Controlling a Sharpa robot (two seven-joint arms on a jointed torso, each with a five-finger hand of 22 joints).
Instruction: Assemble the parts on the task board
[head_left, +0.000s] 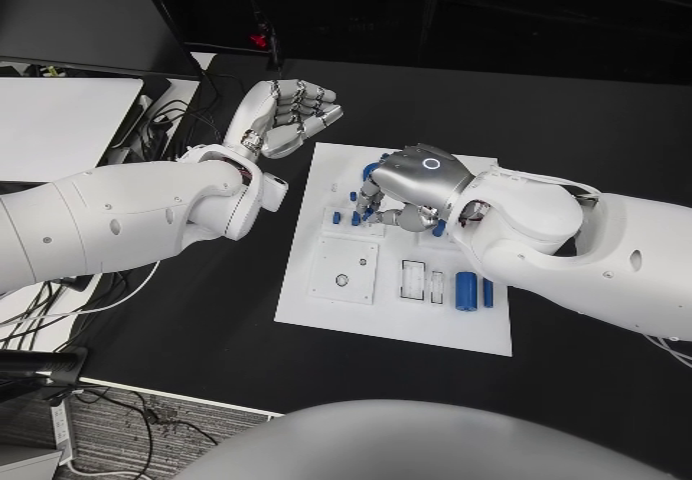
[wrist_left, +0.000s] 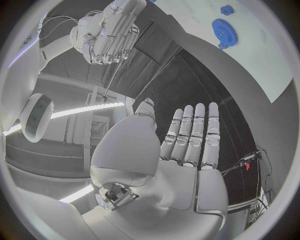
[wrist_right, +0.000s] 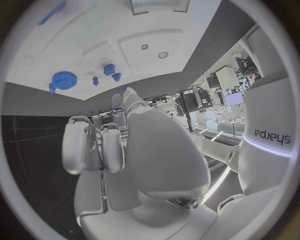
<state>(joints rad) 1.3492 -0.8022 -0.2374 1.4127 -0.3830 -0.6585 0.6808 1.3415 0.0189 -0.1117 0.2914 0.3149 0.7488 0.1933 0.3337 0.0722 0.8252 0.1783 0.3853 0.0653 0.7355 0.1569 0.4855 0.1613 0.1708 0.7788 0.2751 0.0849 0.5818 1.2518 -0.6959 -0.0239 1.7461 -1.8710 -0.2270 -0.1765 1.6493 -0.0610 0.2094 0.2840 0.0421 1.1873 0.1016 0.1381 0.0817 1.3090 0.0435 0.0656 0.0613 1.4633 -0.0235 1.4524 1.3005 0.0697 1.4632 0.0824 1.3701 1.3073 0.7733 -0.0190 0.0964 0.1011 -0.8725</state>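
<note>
- Head view: the white rectangular task board (head_left: 329, 300) lies in the middle of the black table (head_left: 577, 130). The silver left hand (head_left: 293, 117) hovers off the board's far left corner, fingers extended and apart, holding nothing. The silver right hand (head_left: 411, 190) is over the board's far half, fingertips down among the small blue pegs (head_left: 346, 215). Whether it grips one cannot be told. Two blue cylinders (head_left: 467, 290) lie near the board's right edge, apart from both hands.
- Left wrist view: the left hand (wrist_left: 187, 145) is flat and released; a blue toothed gear (wrist_left: 226, 31) lies on the board well beyond its fingertips.
- Right wrist view: the right hand (wrist_right: 119, 145) has its fingers curled inward; the gear (wrist_right: 62, 81) and small blue pieces (wrist_right: 111, 71) lie just past the fingertips.
</note>
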